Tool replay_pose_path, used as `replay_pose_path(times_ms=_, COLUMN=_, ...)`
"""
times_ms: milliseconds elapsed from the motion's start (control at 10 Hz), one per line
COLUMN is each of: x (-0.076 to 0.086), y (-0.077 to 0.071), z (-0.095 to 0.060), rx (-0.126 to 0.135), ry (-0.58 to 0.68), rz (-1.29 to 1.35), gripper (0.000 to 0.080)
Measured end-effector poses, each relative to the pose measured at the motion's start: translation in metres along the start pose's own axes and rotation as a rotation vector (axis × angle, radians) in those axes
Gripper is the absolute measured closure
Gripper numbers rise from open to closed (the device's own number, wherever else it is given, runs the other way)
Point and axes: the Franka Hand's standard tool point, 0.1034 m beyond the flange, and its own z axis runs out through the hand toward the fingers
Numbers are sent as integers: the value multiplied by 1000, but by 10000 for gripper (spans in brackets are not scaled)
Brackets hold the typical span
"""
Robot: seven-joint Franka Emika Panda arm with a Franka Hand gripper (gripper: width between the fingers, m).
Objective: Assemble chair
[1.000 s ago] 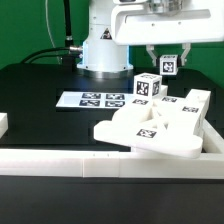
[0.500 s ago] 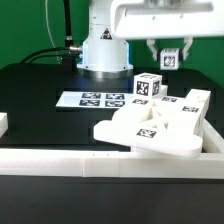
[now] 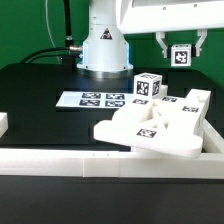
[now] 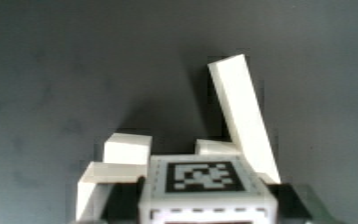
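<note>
Green backdrop behind black table

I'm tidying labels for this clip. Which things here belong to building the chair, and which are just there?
Belong to the job:
- white post gripped in the tool
- tagged cube-ended post
- pile of white chair parts

Just there:
- marker board
- low white border wall
- black table

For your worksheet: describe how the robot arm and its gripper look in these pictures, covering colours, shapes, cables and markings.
The arm is glossy white with a rounded, domed base bearing small dark markings. Black cables run behind it along the table. The gripper has a boxy white body with two short pale fingers. In the wrist view the fingers look black and blocky.
</note>
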Motion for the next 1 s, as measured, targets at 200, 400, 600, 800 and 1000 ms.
replay_pose_path(times_ms=200, x=28, y=-11, z=-8, rx=-7, ry=21, rz=-86, gripper=517)
replay_pose_path(times_ms=400, x=59, y=-18, z=-8, rx=-7, ry=8, rz=-165, gripper=517)
replay_pose_path(times_ms=600, x=58, y=-18, z=-7, rx=-7, ry=12, rz=-163, gripper=517)
replay_pose_path(times_ms=800, x=59, y=-17, z=-5, rx=-10, ry=10, rz=-166, gripper=517)
replay_pose_path(times_ms=1000, x=72, y=-22, z=-3, rx=-40, ry=2, rz=-251, gripper=517)
